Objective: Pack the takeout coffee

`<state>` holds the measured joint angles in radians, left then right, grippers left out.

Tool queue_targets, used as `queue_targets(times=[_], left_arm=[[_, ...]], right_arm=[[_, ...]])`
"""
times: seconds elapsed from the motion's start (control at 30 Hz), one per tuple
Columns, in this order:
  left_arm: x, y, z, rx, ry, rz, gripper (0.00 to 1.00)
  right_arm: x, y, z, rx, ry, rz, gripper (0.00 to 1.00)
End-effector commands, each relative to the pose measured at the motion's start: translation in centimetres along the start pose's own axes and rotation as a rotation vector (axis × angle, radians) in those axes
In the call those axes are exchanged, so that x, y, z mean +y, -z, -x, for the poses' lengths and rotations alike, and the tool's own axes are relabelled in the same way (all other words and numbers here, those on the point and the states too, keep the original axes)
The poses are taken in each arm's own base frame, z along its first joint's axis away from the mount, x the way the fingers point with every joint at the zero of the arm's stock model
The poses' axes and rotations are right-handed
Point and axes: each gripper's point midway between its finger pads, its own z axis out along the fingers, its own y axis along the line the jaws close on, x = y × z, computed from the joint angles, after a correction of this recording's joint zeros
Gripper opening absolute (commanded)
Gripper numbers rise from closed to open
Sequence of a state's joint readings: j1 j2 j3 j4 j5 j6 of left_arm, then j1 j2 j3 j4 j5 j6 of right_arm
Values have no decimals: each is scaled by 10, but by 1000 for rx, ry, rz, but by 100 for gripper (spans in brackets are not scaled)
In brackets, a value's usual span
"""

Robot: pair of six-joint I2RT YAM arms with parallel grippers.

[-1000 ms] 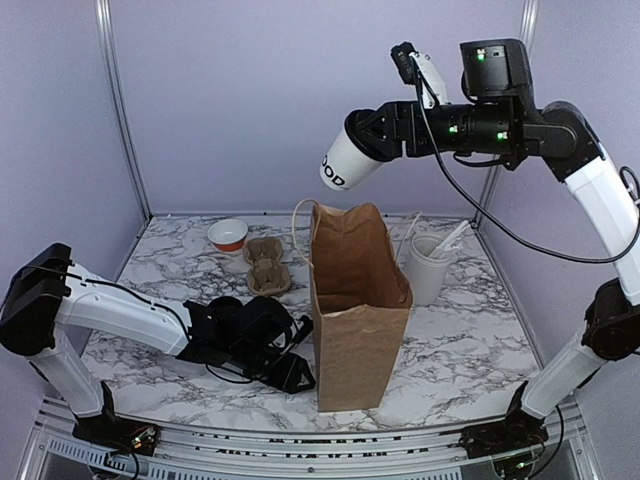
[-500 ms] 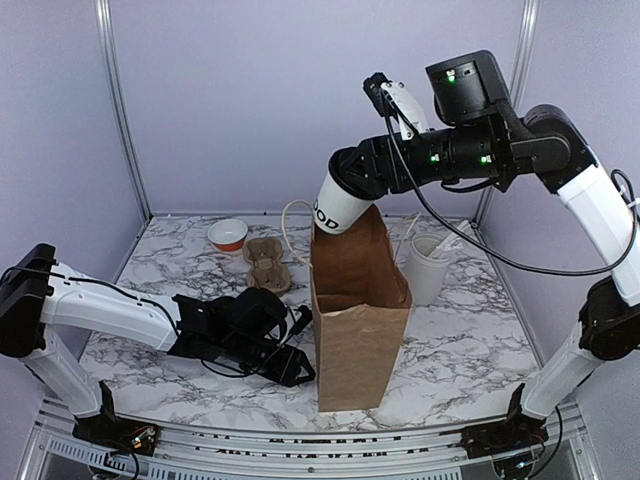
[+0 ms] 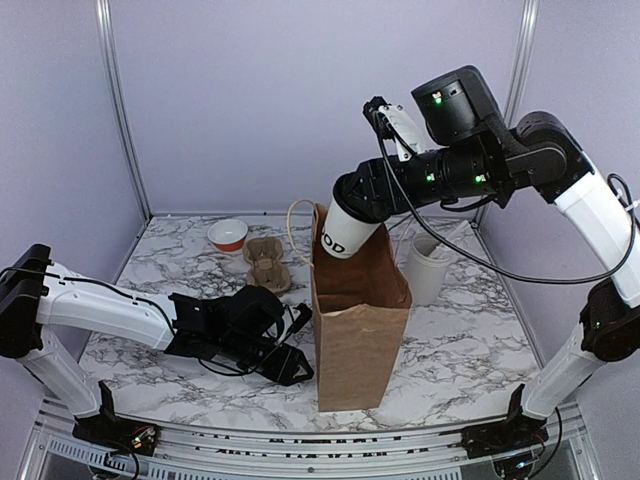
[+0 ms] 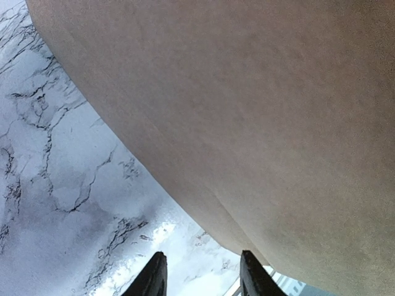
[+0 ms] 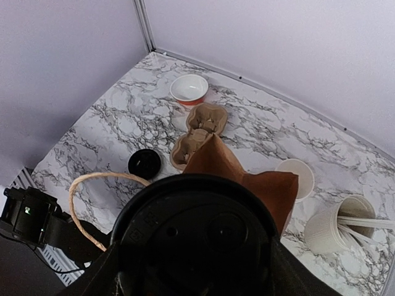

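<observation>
Your right gripper [image 3: 362, 200] is clamped around the takeout coffee [image 3: 345, 232], gripping it at the lid end. The cup hangs tilted, with its base pointing down and left into the open mouth of the paper bag [image 3: 358, 320]. From the top view you cannot tell whether the cup touches the paper. In the right wrist view the black lid [image 5: 194, 240] fills the lower part of the frame, and the bag's rim [image 5: 247, 179] and its twine handle [image 5: 86, 185] show just beyond it. The bag stands upright near the middle of the marble table [image 3: 470, 340]. Your left gripper [image 3: 285, 360] hovers low over the table at the bag's near left corner. Its fingers [image 4: 151, 280] are moderately apart with nothing between them, and the brown bag wall [image 4: 278, 123] looms close ahead of them. You cannot tell whether they touch the bag. Far left of the bag sit a red-and-white bowl [image 3: 228, 235] and a cardboard cup carrier [image 3: 266, 266]. A loose black lid [image 5: 144, 163] lies near the carrier. To the bag's far right stand a frosted tumbler with sticks [image 3: 428, 268] and, just beside it, a lidless white cup [image 5: 295, 176].
</observation>
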<state>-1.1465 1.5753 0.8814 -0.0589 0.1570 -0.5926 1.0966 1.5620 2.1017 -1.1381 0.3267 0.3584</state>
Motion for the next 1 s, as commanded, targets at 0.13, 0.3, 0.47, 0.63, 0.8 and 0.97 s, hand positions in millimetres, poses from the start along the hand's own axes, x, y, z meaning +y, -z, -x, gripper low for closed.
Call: queue_targets(times=[0.13, 0.3, 0.47, 0.63, 0.8, 0.97], left_arm=[[1, 11, -3, 14, -23, 4, 42], [-3, 14, -2, 21, -33, -6, 41], [-6, 16, -3, 31, -40, -20, 41], [-8, 17, -1, 30, -49, -23, 41], [-8, 20, 1, 18, -52, -17, 42], [-3, 27, 5, -11, -44, 9, 42]], right_arm=[[3, 5, -19, 48, -17, 3, 54], [13, -5, -35, 103, -3, 16, 54], [13, -14, -54, 159, -2, 3, 54], [13, -28, -77, 212, 6, -4, 54], [8, -36, -86, 223, 4, -24, 54], [1, -46, -98, 256, -17, -7, 53]])
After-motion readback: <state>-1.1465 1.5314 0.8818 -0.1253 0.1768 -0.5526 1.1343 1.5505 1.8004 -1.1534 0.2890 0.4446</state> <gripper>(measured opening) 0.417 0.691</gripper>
